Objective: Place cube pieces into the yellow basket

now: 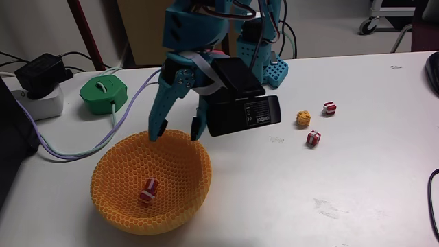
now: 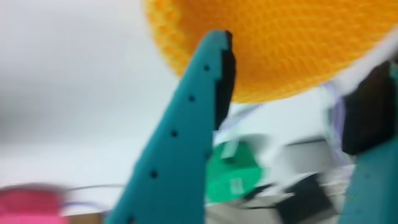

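Since two striped cubes sit in the yellow basket w/ three more cube pieces well apart on the table, the gripper, open and empty over the rim, could prob clip the basket swinging away.

Arm is teal 3D-printed plastic, base block perforated with a hole grid. Pincer: two tapered teal fingers, dark tips. Black rectangular camera module with white lettering on wrist; white and dark cables.
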Robot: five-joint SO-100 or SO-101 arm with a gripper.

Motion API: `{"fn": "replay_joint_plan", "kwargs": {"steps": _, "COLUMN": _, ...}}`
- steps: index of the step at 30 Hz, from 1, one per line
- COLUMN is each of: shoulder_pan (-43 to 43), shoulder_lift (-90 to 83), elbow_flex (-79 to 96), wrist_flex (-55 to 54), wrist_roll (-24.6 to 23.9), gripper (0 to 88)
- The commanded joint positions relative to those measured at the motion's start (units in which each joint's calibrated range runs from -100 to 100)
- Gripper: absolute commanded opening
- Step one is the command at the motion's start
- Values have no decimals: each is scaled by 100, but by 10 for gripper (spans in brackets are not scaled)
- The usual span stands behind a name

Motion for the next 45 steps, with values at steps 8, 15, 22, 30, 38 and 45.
{"fn": "replay_joint_plan", "kwargs": {"steps": 8, "shoulder_pan": -3884, "shoulder_lift": -551, "elbow_flex": 877, "wrist_flex": 1428, "wrist_roll": -1910, "gripper": 259}}
{"fn": "replay_joint_plan", "kwargs": {"steps": 15, "shoulder_pan": -5273, "shoulder_lift": -873, "elbow_flex": 2379, "wrist_flex": 811, "wrist_roll": -2393, "gripper": 238}}
{"fn": "replay_joint_plan", "kwargs": {"steps": 22, "shoulder_pan": -5571, "shoulder_lift": -977, "elbow_flex": 2649, "wrist_flex": 446, "wrist_roll": -2632, "gripper": 239}}
{"fn": "replay_joint_plan", "kwargs": {"steps": 30, "shoulder_pan": -6009, "shoulder_lift": -967, "elbow_flex": 3506, "wrist_flex": -883, "wrist_roll": -2779, "gripper": 243}}
{"fn": "replay_joint_plan", "kwargs": {"steps": 38, "shoulder_pan": -5674, "shoulder_lift": -939, "elbow_flex": 4074, "wrist_flex": -1656, "wrist_roll": -2510, "gripper": 235}}
{"fn": "replay_joint_plan", "kwargs": {"steps": 45, "shoulder_pan": -5469, "shoulder_lift": -873, "elbow_flex": 4286, "wrist_flex": -2091, "wrist_roll": -2457, "gripper": 137}}
